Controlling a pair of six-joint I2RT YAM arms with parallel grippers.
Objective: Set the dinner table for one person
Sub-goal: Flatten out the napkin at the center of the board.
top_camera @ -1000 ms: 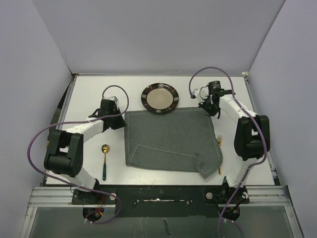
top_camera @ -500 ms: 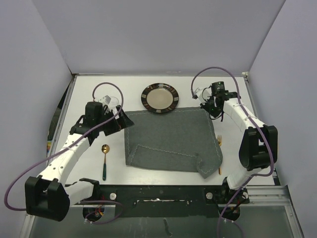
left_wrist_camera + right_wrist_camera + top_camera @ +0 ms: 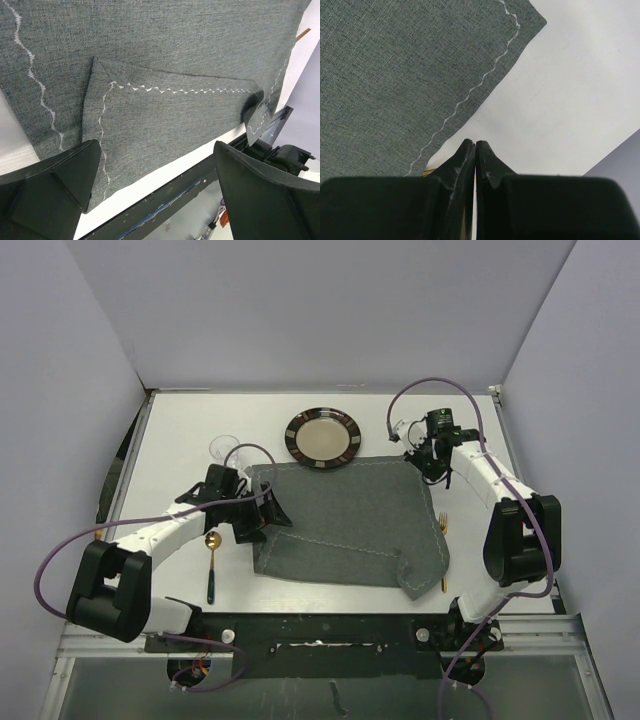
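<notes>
Reaching mat (image 3: 345, 515), L gripper (image 3: 264, 512) (opened, prob. hovering)

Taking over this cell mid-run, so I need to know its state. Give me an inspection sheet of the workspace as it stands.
Surface: white dinner table, no spills seen.
Job's things: grey placemat in the middle, near edge folded over; plate at its far edge; glass far left; spoon left of it; fork along its right edge.
Clutter: nothing seen.
Grippers: left gripper open above the placemat, holding nothing; right gripper shut, empty, beside the placemat's far right corner.
Cables: a purple cable loops from each arm.
Surroundings: plain walls on three sides.
</notes>
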